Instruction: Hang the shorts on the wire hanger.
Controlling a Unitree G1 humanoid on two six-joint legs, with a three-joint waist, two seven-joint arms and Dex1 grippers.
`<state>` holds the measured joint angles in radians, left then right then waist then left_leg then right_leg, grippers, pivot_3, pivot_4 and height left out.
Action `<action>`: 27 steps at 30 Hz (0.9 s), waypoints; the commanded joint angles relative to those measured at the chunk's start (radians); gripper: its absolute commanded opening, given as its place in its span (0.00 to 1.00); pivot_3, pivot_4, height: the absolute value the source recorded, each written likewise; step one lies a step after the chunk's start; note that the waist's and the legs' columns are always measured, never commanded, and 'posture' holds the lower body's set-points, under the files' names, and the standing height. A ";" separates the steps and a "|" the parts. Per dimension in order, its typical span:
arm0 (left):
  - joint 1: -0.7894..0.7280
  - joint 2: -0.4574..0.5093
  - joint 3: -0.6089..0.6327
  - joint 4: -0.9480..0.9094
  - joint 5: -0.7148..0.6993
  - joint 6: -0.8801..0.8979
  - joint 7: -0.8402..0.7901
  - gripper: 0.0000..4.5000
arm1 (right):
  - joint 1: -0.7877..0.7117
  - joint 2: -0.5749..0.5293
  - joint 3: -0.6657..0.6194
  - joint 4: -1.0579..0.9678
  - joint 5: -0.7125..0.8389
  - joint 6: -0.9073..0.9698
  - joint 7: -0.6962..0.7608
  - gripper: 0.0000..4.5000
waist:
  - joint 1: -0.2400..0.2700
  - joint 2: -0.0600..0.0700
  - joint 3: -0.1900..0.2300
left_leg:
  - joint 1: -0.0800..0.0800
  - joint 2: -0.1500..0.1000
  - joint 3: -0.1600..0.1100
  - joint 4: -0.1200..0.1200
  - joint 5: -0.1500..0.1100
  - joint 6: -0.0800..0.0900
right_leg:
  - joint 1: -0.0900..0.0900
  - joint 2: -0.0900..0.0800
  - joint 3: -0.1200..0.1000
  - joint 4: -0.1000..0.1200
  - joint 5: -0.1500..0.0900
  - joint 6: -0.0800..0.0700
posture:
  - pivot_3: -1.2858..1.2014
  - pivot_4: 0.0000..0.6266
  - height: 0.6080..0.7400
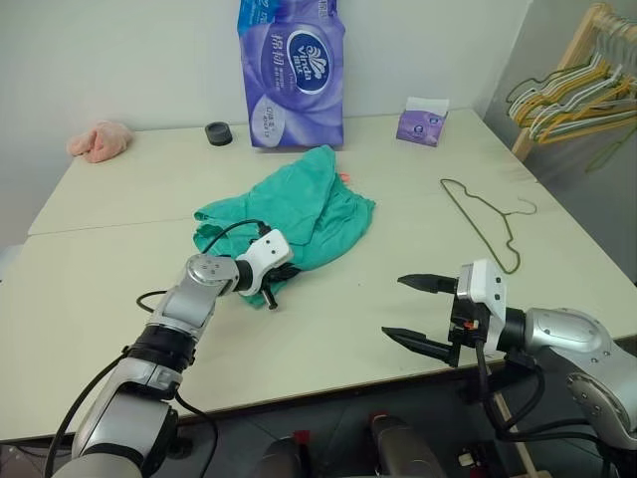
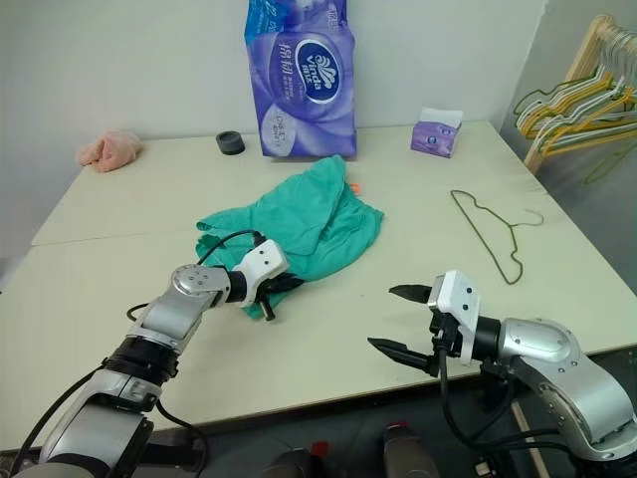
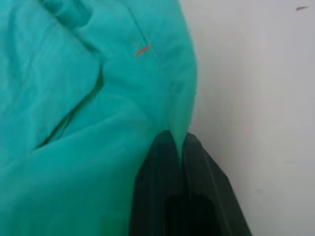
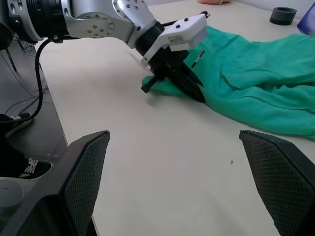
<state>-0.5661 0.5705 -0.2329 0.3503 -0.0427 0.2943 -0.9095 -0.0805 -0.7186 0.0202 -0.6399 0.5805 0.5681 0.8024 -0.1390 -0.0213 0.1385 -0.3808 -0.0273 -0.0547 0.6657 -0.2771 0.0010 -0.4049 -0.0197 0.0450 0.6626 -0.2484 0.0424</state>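
Left gripper (image 1: 282, 275) clenched on shorts (image 1: 299, 209) hem mid-desk; right gripper (image 1: 416, 314) released, hanger (image 1: 485, 221) near right edge.

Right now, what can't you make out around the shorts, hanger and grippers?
- shorts: near edge hidden by the left gripper in the eye views; cut off by the frame in the left wrist view.
- Waistband and leg openings: lost in bunched folds.
- wire hanger: too thin to tell whether it lies flat.
- right gripper: open, empty.
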 commanded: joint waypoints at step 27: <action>0.225 0.381 0.272 -0.595 -0.510 0.437 -0.410 0.01 | -0.338 0.034 0.287 0.605 -0.594 -0.636 0.140 1.00 | -0.009 0.001 0.008 | 0.001 0.002 0.002 -0.001 0.000 0.000 | -0.002 0.002 0.000 0.002 -0.002 -0.006 | 0.45 0.19 1.00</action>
<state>-0.3412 0.9315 -0.0135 -0.2086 -0.5179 0.7185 -1.3319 -0.3758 -0.7056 0.2909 -0.0743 0.0228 -0.0072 0.9519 -0.1485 -0.0206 0.1467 -0.3799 -0.0248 -0.0530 0.6652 -0.2771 0.0008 -0.4066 -0.0179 0.0448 0.6644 -0.2485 0.0336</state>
